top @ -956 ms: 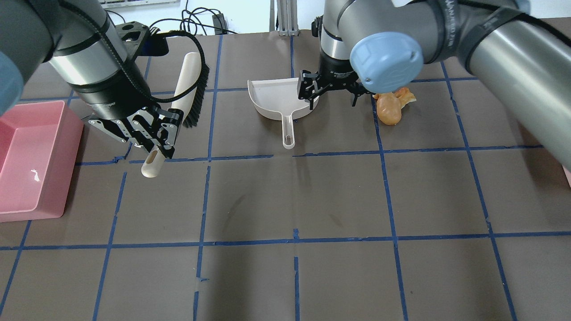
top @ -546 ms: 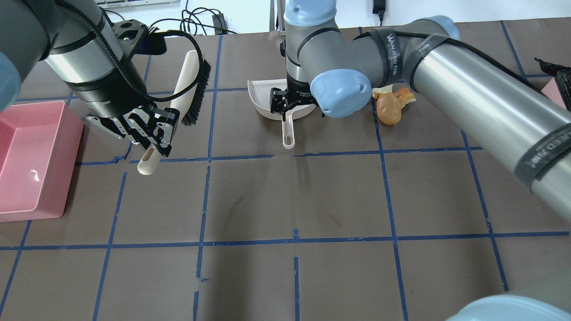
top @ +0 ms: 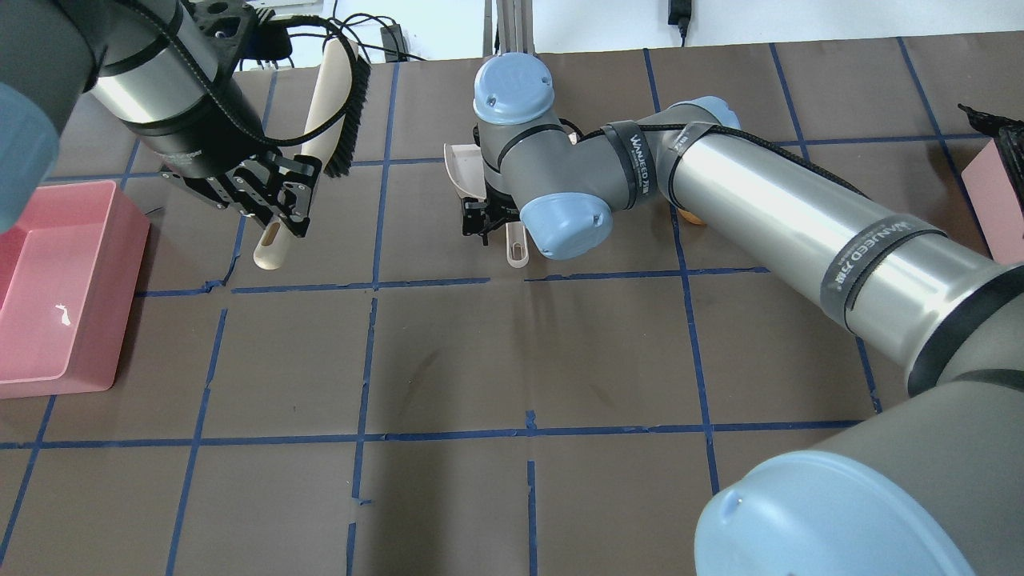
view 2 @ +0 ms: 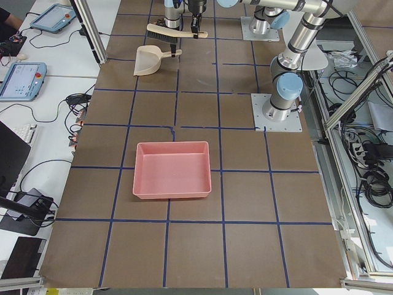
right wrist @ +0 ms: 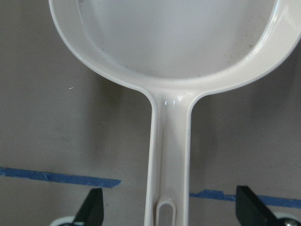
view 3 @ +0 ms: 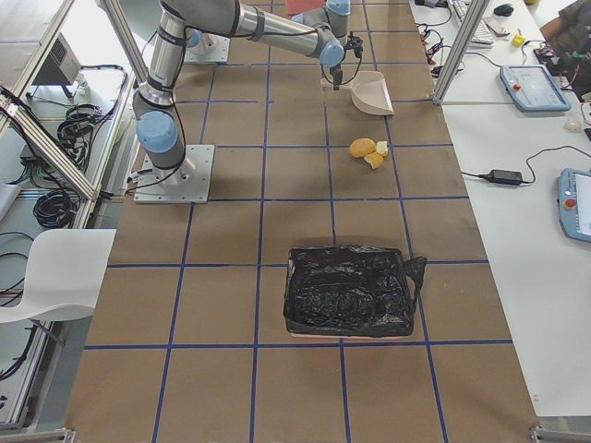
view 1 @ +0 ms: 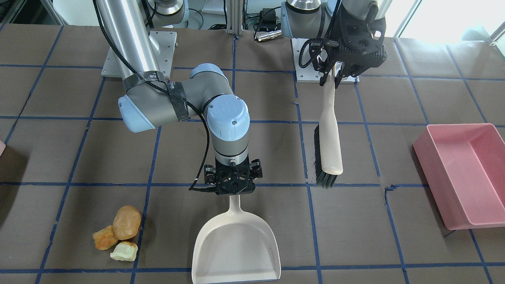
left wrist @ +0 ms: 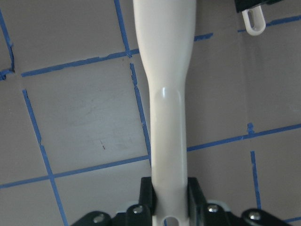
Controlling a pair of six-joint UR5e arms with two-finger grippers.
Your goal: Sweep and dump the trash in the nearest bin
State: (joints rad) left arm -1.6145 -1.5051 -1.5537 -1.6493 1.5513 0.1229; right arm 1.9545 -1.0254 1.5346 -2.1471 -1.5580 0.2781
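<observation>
My left gripper point(top: 276, 216) is shut on the cream handle of a black-bristled brush point(top: 328, 104), held off the table with its head pointing away from me point(view 1: 330, 130). My right gripper point(view 1: 233, 189) stands open, its fingers point(right wrist: 91, 207) on either side of the white dustpan's handle without touching it. The dustpan point(view 1: 236, 244) lies flat. The trash sits beside it: a tan potato shape point(view 1: 126, 222), an orange chunk point(view 1: 104, 238) and a pale piece point(view 1: 124, 251). The bin point(top: 992, 196) shows as a pink sliver at the right edge.
A large pink tray point(top: 48, 288) stands at the table's left edge, near my left arm. In the overhead view my right arm point(top: 760, 208) stretches across the table and hides most of the trash. Blue tape lines grid the brown surface.
My right gripper has swung left from beside the trash to over the dustpan handle. My left gripper has carried the brush slightly farther away from me.
</observation>
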